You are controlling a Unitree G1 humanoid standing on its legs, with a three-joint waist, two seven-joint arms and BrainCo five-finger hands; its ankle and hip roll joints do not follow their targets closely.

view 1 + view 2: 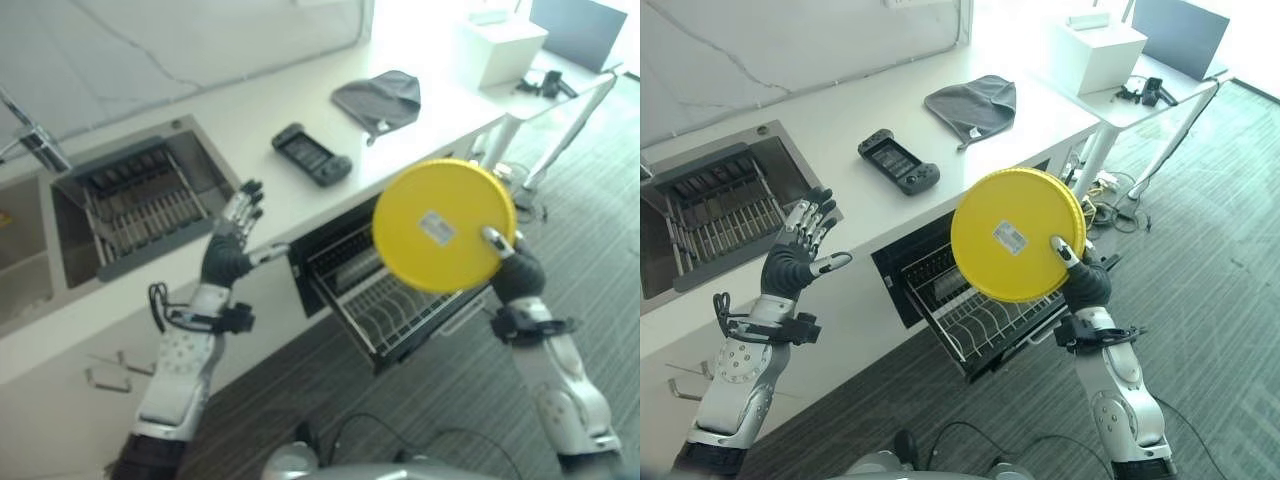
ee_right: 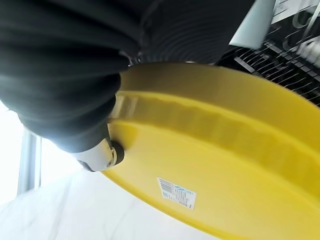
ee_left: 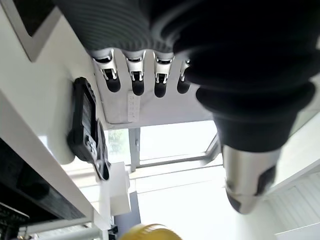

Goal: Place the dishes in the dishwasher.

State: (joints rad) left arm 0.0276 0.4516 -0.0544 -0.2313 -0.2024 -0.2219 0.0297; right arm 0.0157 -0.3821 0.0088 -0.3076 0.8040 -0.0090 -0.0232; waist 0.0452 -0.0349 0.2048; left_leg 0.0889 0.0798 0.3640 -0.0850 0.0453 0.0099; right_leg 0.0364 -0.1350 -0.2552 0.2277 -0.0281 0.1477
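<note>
A round yellow plate (image 1: 440,225) with a white label on its underside is held up on edge over the pulled-out dishwasher rack (image 1: 395,305). My right hand (image 1: 512,268) grips its lower right rim, thumb pressed on the underside, as the right wrist view shows with the plate (image 2: 235,165) close up. My left hand (image 1: 232,245) hovers open with straight fingers (image 3: 137,82) above the white counter's front edge, left of the dishwasher. The wire rack (image 1: 975,310) looks bare.
On the white counter (image 1: 300,100) lie a black game controller (image 1: 312,155) and a grey cloth (image 1: 380,98). A sink with a dish rack (image 1: 135,205) sits at the left. A white table with a box (image 1: 500,45) stands at the far right.
</note>
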